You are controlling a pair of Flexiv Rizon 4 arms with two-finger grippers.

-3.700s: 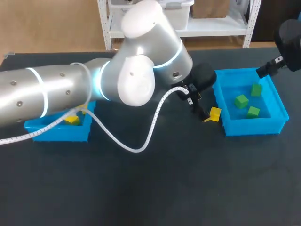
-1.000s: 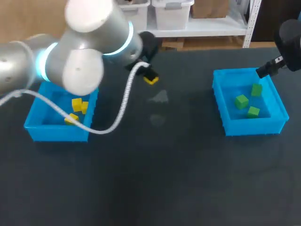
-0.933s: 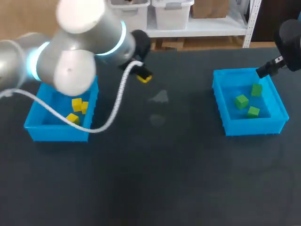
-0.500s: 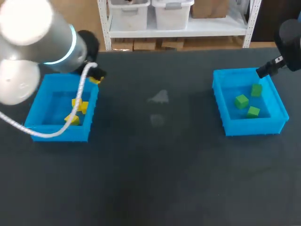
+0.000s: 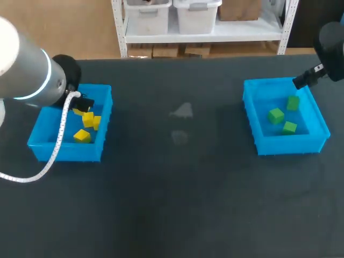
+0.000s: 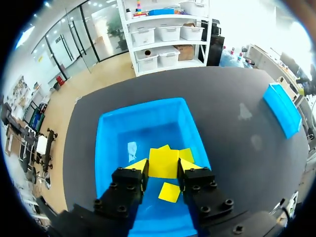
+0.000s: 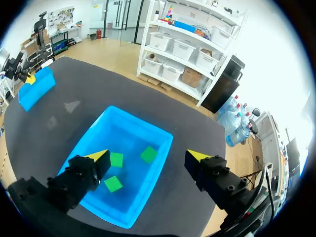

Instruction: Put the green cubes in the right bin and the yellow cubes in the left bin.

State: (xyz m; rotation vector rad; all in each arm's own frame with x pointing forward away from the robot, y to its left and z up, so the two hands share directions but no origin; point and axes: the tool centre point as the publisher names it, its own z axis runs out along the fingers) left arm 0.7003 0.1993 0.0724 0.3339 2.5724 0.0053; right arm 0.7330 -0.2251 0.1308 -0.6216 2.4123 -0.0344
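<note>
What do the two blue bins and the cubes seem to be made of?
Left blue bin and right blue bin: likely thin moulded plastic, glossy; floors reflect light. Yellow cubes and green cubes: matte, flat colour; foam or painted wood, unclear.

left bin [image 5: 67, 153] sits far left on the surface [image 5: 177, 204], a few cubes [image 5: 82, 135] inside; right bin [image 5: 285, 146] far right, well apart, three other cubes [image 5: 276, 115] in it
</note>
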